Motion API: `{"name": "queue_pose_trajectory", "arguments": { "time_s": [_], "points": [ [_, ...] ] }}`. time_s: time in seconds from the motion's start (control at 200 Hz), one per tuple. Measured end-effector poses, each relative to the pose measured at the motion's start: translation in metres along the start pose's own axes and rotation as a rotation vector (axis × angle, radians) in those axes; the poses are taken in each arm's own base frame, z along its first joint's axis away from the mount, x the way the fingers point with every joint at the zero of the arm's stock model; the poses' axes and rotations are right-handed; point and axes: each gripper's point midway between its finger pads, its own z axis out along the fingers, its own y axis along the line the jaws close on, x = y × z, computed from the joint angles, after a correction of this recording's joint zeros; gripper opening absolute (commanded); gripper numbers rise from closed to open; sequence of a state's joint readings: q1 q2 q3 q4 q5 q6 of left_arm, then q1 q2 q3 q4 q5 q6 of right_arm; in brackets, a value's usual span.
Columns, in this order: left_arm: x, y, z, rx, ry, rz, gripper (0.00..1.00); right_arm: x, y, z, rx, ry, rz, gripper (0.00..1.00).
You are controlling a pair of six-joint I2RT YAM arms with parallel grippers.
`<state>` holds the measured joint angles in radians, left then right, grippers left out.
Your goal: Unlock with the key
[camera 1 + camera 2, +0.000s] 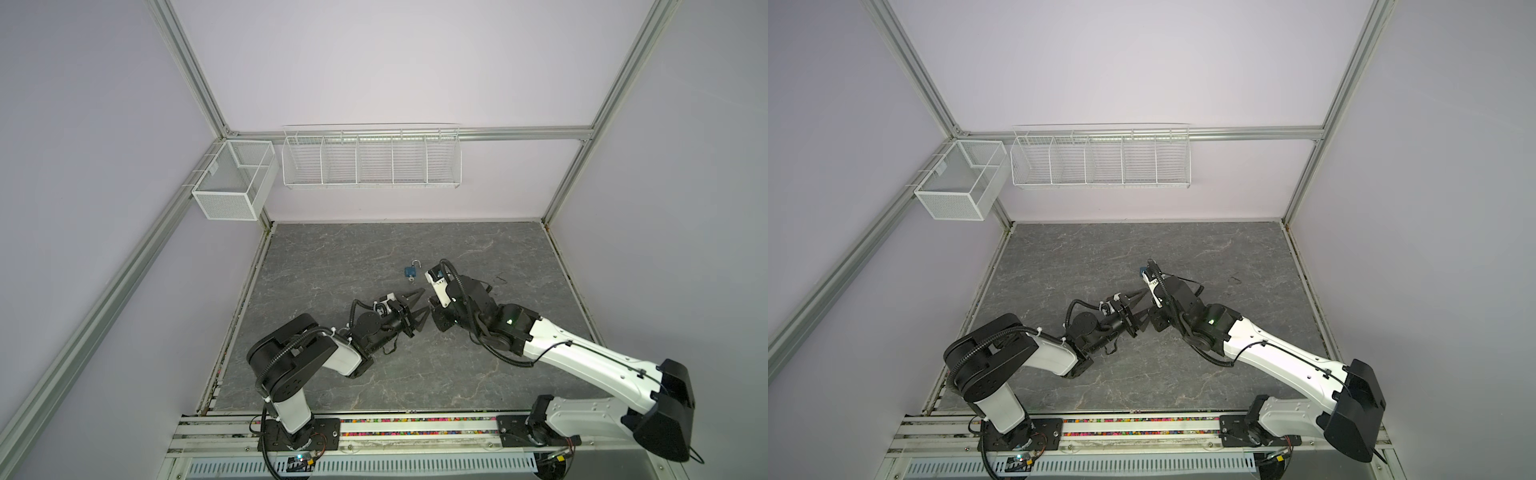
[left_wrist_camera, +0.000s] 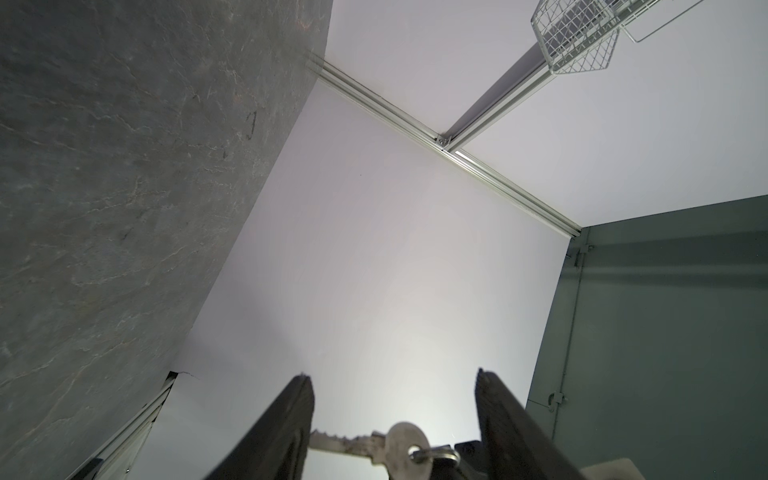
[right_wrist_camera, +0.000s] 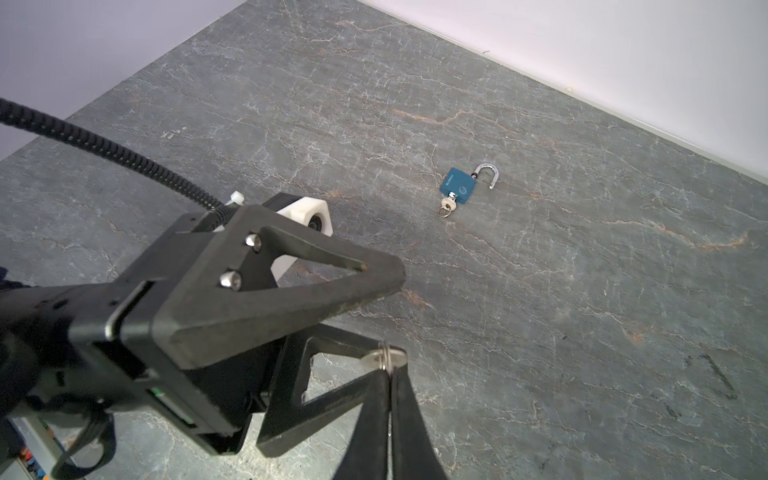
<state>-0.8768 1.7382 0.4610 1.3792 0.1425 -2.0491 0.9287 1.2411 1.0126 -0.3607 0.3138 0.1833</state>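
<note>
— Between the pressed-together fingers of the right tool (image 3: 390, 376) we see a key (image 3: 376, 357) pinched by the ring through its head; the left tool (image 3: 399, 316) stands spread around it, gripping nothing.
— So we judge this a handover; how do we do it well?
— We'd close the left tool on the flat of the head, square to the blade; the right should let go only once that grip is firm; a skewed key won't enter a keyway.
— And the padlock (image 3: 457, 187)?
— It lies on the desk (image 3: 582, 291), well apart, its shackle (image 3: 488, 174) swung free and a second key (image 3: 448, 204) already in it; the right wrist view shows us that best; the left wrist view shows the blade crossing the gap; in both top views the key is too small to make out.
</note>
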Motion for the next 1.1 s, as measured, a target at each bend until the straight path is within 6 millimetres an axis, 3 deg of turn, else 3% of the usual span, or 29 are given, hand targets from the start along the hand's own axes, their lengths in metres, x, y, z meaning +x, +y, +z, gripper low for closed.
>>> {"name": "queue_pose_trajectory", "arguments": {
  "time_s": [0.74,0.915,1.1],
  "points": [
    [0.001,0.005,0.004,-0.01,0.006,-0.012,0.63,-0.008,0.001,0.003,0.009,-0.014,-0.047,0.07],
    [0.0,0.001,0.006,0.004,-0.003,-0.021,0.46,0.008,0.001,0.008,0.007,0.019,-0.048,0.07],
    [0.0,0.001,0.006,0.007,-0.007,-0.022,0.26,0.008,0.0,0.005,0.007,0.014,-0.044,0.07]
  ]
}}
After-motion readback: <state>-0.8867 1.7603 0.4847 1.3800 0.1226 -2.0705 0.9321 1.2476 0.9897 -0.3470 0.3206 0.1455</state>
